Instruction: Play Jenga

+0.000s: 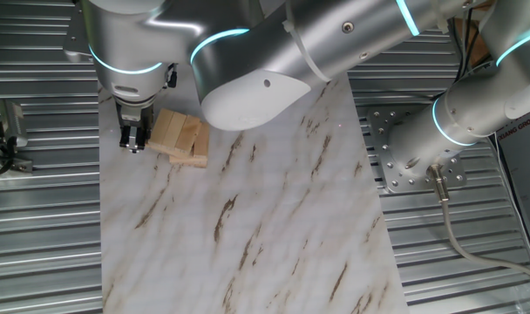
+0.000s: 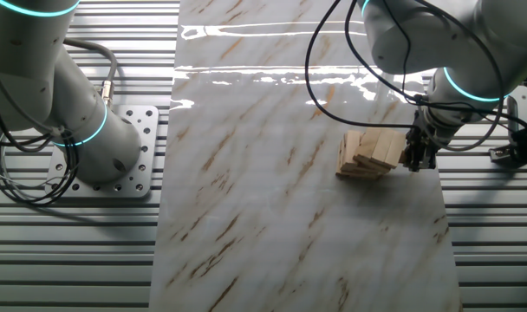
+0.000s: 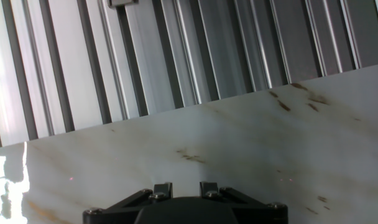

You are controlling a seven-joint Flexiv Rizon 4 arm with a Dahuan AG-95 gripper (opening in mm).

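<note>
Only seen in fixed views: one Jenga [image 1: 181, 138] stack beside partly open, empty gripper [image 1: 134, 139]; hand view shows marble board [image 3: 251, 155] and ribbed metal table.

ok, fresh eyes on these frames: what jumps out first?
The big silver arm with glowing cyan rings, sweeping across the top of one fixed view. Then the small Jenga stack near a corner of the marble board, with the gripper right beside it, dark fingers pointing down.

A marble-patterned board [image 1: 274, 227] covers the ribbed metal table [image 1: 38, 244], with the Jenga stack [image 1: 180, 138] near its edge.
</note>
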